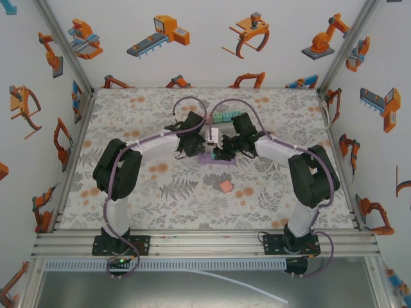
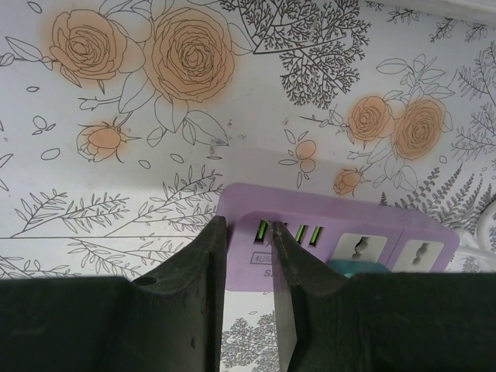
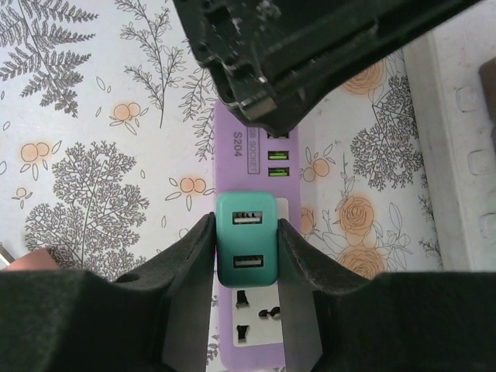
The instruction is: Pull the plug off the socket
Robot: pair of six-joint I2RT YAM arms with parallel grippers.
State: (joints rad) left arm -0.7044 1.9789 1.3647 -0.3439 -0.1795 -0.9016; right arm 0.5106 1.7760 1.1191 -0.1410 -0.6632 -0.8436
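Note:
A purple socket strip (image 1: 215,160) lies mid-table between the two arms. In the right wrist view a teal plug (image 3: 246,239) with two USB ports sits in the strip (image 3: 232,143). My right gripper (image 3: 246,223) is shut on the plug, one finger against each side. My left gripper (image 2: 248,225) is shut, a narrow gap between its fingers, and its tips rest on the strip's USB end (image 2: 240,201). A corner of the teal plug (image 2: 360,267) peeks past its right finger. From above, the left gripper (image 1: 200,151) and right gripper (image 1: 223,149) face each other over the strip.
A small pink block (image 1: 226,186) lies in front of the strip. A white cable (image 1: 276,186) loops to the right of it. Teal blocks (image 1: 225,117) sit behind the grippers. A white ribbed bar (image 3: 449,155) runs along the right of the right wrist view.

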